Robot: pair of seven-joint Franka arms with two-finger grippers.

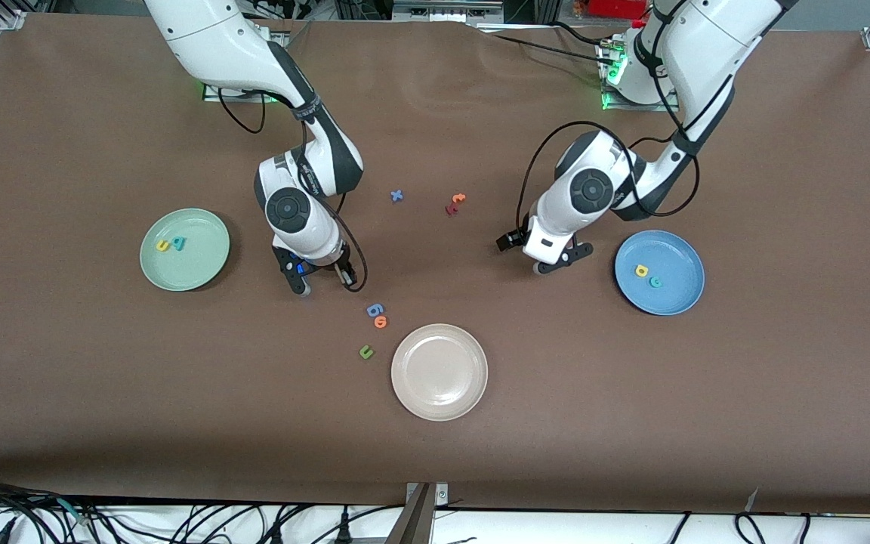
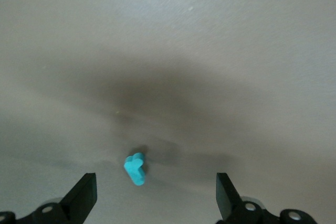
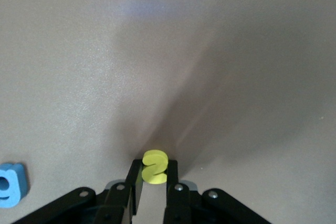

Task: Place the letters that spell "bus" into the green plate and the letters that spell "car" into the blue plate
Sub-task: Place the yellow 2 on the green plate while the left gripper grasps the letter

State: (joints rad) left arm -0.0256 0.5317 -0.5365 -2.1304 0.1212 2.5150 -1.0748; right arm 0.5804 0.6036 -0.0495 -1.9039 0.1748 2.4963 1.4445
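Brown cloth covers the tabletop I am working over. My right gripper is down at the cloth between the green plate and the beige-white plate, its fingers pressed together on the yellow "s". A blue "6"-like letter lies just beside it, with an orange letter and the green "u" close by. The green plate, toward the right arm's end, holds the yellow "u" and teal "b". My left gripper hangs spread wide over the teal "r" on bare cloth, just beside the blue plate, toward the left arm's end. That plate carries the yellow "a" and teal "c".
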